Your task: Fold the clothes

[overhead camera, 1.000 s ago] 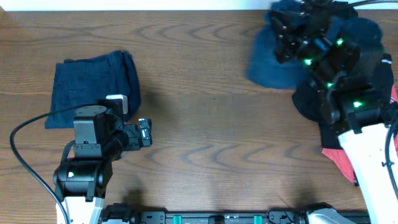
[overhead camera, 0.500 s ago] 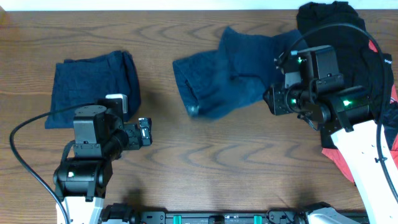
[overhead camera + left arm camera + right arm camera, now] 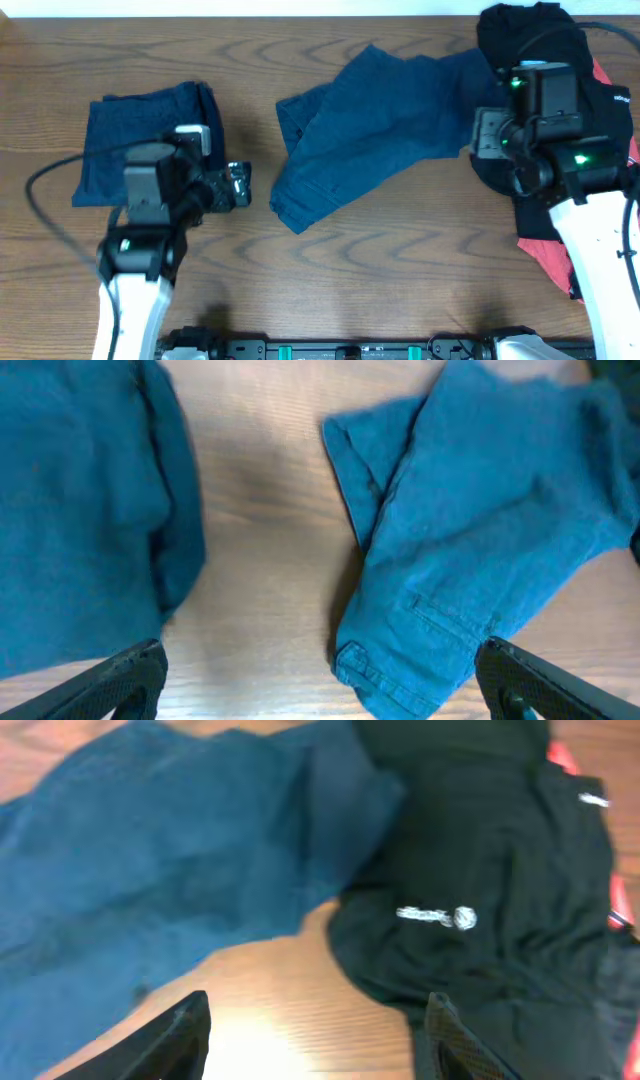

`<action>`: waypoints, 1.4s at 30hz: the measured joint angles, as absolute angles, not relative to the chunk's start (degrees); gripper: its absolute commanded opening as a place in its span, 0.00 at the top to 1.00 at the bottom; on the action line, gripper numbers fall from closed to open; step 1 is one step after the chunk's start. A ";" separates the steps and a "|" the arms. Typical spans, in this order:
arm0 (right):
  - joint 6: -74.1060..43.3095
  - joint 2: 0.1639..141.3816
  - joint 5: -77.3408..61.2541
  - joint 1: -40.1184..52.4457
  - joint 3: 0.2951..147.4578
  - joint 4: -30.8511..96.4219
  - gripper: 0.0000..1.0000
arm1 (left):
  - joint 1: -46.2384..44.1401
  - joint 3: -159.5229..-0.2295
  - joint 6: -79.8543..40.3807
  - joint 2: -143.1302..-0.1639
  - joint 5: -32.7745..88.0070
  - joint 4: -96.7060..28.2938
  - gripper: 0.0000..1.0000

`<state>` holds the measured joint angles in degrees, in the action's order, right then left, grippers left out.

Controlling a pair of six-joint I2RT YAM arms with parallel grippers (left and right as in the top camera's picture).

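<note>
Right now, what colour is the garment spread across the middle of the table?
Plain dark blue garment; clearest in the overhead view.

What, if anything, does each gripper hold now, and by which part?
Nothing is held. The left gripper and the right gripper both stand open and empty; the spread blue garment lies loose on the table.

A rumpled blue garment (image 3: 170, 870) lies spread over the upper middle of the wooden table (image 3: 290, 990), its right edge meeting a black garment (image 3: 480, 840) that fills the right side. Whether one overlaps the other at that seam is hard to tell through the blur. The black garment carries a small white print (image 3: 435, 916) near its middle. A strip of red cloth (image 3: 563, 758) shows at its far right edge. The right gripper (image 3: 318, 1003) hangs above bare wood, fingers (image 3: 185, 1030) spread, nothing between them.
</note>
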<state>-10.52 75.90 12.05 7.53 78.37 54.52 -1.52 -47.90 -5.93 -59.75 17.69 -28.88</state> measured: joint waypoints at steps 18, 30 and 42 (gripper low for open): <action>-11.20 75.90 11.79 4.36 78.37 59.44 0.32 | -1.56 -47.92 -6.66 -96.51 37.71 -17.52 0.65; -10.66 76.01 6.39 4.36 78.37 56.71 0.36 | -1.56 -47.97 -4.34 -89.89 54.92 -28.51 0.94; -7.16 89.89 -15.20 9.58 80.66 49.47 0.32 | -2.17 -48.36 -0.99 -68.31 42.50 -52.69 0.94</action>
<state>-7.16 89.89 -15.20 9.58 80.66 49.47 -2.17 -48.36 -0.99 -68.31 42.50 -52.69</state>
